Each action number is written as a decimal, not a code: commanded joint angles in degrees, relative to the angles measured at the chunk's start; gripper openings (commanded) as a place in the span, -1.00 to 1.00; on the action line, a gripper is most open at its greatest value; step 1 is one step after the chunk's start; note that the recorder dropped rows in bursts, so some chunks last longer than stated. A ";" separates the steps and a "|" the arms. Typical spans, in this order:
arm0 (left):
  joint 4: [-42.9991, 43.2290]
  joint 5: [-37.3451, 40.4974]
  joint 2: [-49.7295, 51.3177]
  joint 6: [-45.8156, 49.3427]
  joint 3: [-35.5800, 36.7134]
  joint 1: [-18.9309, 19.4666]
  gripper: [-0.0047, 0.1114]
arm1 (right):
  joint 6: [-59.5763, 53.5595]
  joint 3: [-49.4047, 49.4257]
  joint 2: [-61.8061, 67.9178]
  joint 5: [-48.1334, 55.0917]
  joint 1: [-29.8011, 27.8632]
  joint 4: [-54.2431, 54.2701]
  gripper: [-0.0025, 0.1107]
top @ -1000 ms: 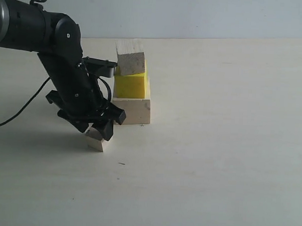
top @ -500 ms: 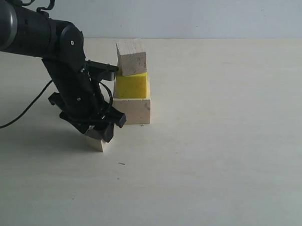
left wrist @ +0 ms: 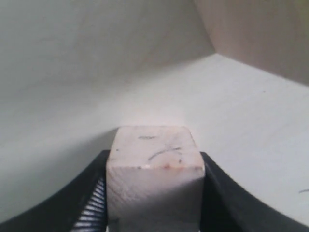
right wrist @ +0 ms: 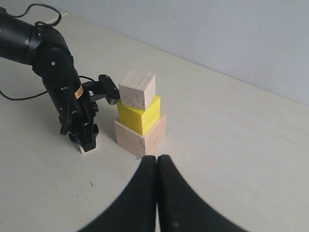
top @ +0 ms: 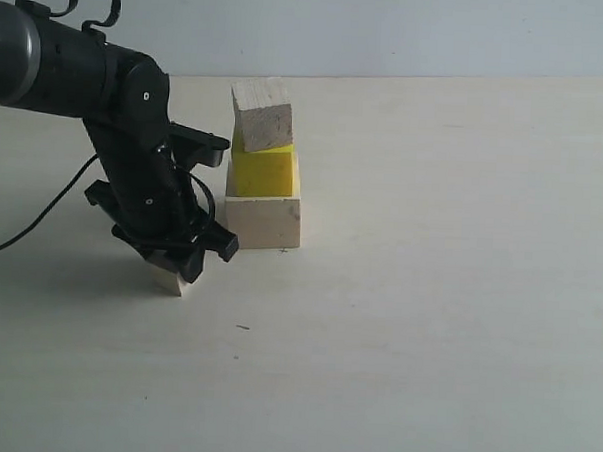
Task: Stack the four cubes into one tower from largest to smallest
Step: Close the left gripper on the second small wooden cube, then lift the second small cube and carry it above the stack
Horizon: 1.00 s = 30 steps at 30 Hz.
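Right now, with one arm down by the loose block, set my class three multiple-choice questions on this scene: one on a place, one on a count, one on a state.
1. Where is the small wooden cube?
A. Held high in the air.
B. On the table, between the left gripper's fingers.
C. Out of every view.

2. How many cubes are in the stack?
A. Two.
B. Three.
C. Four.

3. How does the right gripper stand?
A. Shut and empty.
B. Wide open.
C. Gripping a cube.

Answers:
1 B: the left wrist view shows black fingers at both its sides.
2 B: large wooden cube, yellow cube, medium wooden cube.
3 A: its fingers meet with nothing between them.
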 commanded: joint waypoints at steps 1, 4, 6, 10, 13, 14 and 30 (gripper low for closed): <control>1.18 0.61 -0.35 -0.52 -0.29 -0.22 -0.92 | -0.06 0.22 -0.50 -0.25 -0.24 0.08 -0.96; 2.34 0.73 -1.79 -0.40 -0.29 -0.22 -0.92 | -0.06 0.22 -0.50 -0.25 -0.24 0.08 -0.96; 3.26 1.03 -3.67 -0.40 -0.29 -0.10 -0.92 | -0.06 0.22 -0.50 -0.25 -0.24 0.08 -0.96; 3.27 0.91 -9.03 1.46 -0.29 1.53 -0.92 | -0.06 0.22 -0.50 -0.25 -0.24 0.08 -0.96; 3.27 -0.16 -13.54 2.86 -0.29 4.24 -0.92 | -0.06 0.22 -0.50 -0.25 -0.24 0.08 -0.96; 3.27 -0.63 -15.06 3.31 -0.29 5.53 -0.92 | -0.06 0.22 -0.50 -0.25 -0.24 0.08 -0.96; -72.92 12.62 -23.57 89.44 2.85 27.09 -0.92 | -0.06 0.22 -0.50 -0.24 -0.24 0.19 -0.96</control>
